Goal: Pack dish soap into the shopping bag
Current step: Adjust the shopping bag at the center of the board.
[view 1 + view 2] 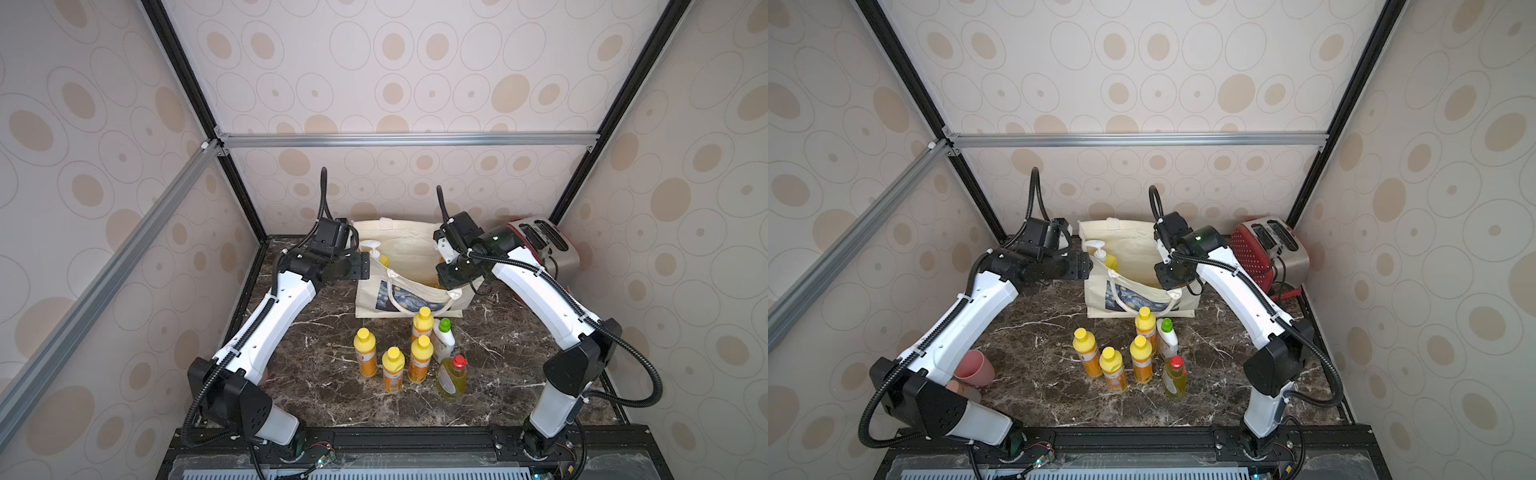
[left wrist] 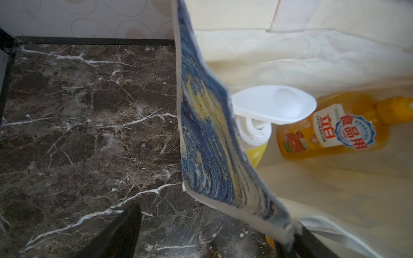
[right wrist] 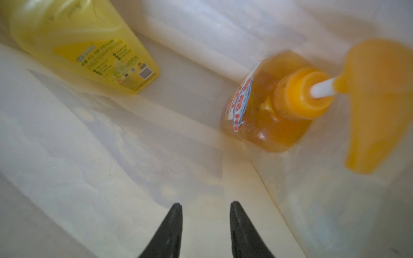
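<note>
Soap unpacked stands nearest: four orange bottles (image 1: 420,365), white bottle (image 1: 444,340), yellow-green bottle (image 1: 452,380). Behind, the shopping bag (image 1: 368,301) holds yellow pump bottle (image 3: 85,44) and amber pump bottle (image 3: 274,111). Left gripper (image 2: 218,217) gapes astride its printed wall, right gripper (image 3: 206,204) half-open, empty, inside.
</note>
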{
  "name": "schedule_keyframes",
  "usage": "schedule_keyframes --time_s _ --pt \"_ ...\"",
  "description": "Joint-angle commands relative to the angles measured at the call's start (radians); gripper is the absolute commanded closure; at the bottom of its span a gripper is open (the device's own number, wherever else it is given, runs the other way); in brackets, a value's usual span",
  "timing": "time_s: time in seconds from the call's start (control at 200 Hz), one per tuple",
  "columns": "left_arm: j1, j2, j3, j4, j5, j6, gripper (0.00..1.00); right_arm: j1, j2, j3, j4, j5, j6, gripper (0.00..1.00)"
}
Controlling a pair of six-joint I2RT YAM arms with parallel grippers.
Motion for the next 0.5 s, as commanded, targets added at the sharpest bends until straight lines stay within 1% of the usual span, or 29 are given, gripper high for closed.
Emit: schedule_keyframes --time_s 0.0,0.05,0.135,0.175,0.27,0.326,0.391,0.496 --pt "-0.018 -0.014 -0.021 0.015 -0.021 -0.003 0.23 -0.032 -0.050 0.070 0.017 0.044 -0.001 0.60" --pt "-0.018 -0.024 -0.031 0.016 -0.015 0.000 0.28 -0.045 -0.046 0.092 0.012 0.048 -0.005 0.59" --pt "-0.018 -0.048 -0.045 0.014 -0.014 0.004 0.27 -0.052 -0.042 0.127 0.005 0.035 -0.012 0.59" --pt "-0.018 -0.062 -0.045 0.008 -0.016 0.004 0.25 -0.053 -0.045 0.143 0.005 -0.002 -0.022 0.59" --pt "-0.019 -0.109 -0.033 -0.006 -0.026 0.008 0.17 -0.052 -0.060 0.181 -0.008 -0.163 -0.056 0.57" --pt "-0.018 -0.143 -0.027 -0.015 -0.031 0.016 0.11 -0.051 -0.073 0.206 -0.033 -0.245 -0.080 0.56" --pt "-0.019 -0.180 -0.021 -0.025 -0.036 0.027 0.06 -0.045 -0.090 0.225 -0.073 -0.314 -0.105 0.56" --pt "-0.018 -0.234 -0.045 -0.027 -0.073 0.035 0.02 -0.027 -0.138 0.209 -0.125 -0.391 -0.139 0.54"
